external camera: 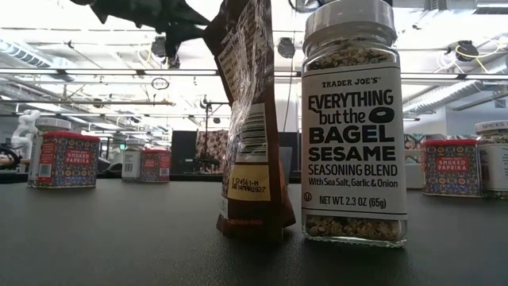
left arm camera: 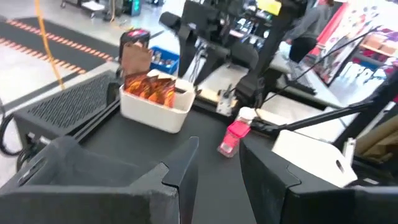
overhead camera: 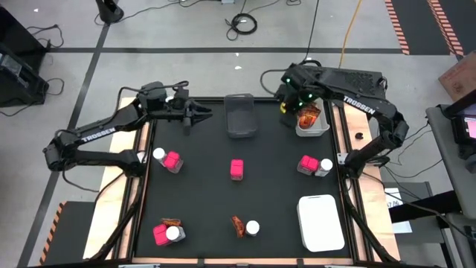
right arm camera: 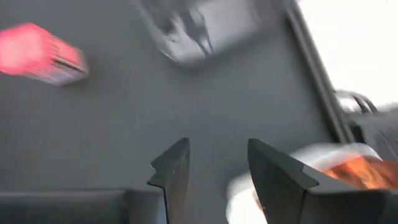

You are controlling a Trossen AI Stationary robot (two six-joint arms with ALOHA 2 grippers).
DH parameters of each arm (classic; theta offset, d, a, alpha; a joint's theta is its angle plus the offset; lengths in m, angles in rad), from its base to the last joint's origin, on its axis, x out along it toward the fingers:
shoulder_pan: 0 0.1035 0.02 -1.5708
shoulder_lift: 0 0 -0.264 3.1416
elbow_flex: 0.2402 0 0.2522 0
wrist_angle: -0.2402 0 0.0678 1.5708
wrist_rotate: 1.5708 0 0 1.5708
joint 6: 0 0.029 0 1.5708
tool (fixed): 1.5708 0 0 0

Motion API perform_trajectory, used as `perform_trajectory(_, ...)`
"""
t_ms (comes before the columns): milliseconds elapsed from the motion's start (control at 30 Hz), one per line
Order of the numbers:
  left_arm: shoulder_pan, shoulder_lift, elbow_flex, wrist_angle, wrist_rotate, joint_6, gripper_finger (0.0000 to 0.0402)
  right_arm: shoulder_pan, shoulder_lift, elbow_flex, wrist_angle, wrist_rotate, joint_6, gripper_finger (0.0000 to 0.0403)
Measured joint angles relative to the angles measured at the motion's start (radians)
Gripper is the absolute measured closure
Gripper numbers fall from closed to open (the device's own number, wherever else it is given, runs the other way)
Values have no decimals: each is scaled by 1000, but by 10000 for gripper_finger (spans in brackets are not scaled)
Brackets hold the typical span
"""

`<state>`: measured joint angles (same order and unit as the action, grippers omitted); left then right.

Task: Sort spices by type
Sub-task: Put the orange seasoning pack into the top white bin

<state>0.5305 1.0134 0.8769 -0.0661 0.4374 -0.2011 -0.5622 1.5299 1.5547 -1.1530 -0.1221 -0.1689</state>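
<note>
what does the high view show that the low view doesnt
Only the high view shows the whole layout: the left gripper hovering near the dark grey tray, the right gripper beside the white bin that holds an orange-red sachet, a flat white cutting board, and the pink pack at the centre.

Only the low view shows the jar's label, Everything but the Bagel sesame seasoning, and the Smoked Paprika print on the red tins.

Both show the white-lidded jar standing next to a sachet.
</note>
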Motion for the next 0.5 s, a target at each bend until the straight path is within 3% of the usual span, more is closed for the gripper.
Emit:
perform_trajectory(300,-44,-99,1,-214,-21,25,282,260,0,0,239,-15,136,245)
perform_trajectory(500,-131,-132,1,-344,-22,23,282,428,5,0,368,-11,234,245)
